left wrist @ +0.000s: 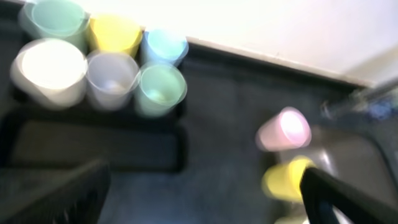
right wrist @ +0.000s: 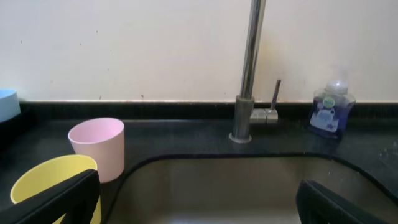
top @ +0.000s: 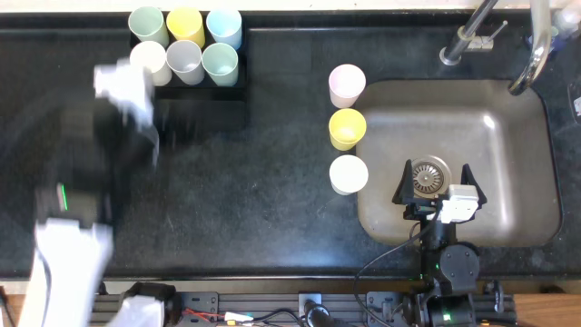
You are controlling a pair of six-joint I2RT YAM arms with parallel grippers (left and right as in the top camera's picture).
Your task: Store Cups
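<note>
Counter [top: 272, 182] — dark speckled stone, with a pale wall [right wrist: 155, 43] behind it.
Sink [top: 508, 145] is set in the counter's right end. The faucet [right wrist: 252, 62] and soap bottle [right wrist: 333, 109] stand at the far edge; I can't read the bottle's label.
Tray [top: 204, 95] near the far-left corner holds six cups [top: 186, 56].
Three cups stand loose along the sink's left rim — pink cup [top: 347, 84], yellow cup [top: 347, 127], white cup [top: 349, 173].
My left gripper [left wrist: 205, 193] is near the tray, fingers wide apart and holding nothing.
My right gripper [top: 438, 182] is over the sink, also spread wide with nothing in it.

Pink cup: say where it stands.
Top view: the pink cup stands on the counter at the left rim of the sink, behind the loose yellow cup.
</note>
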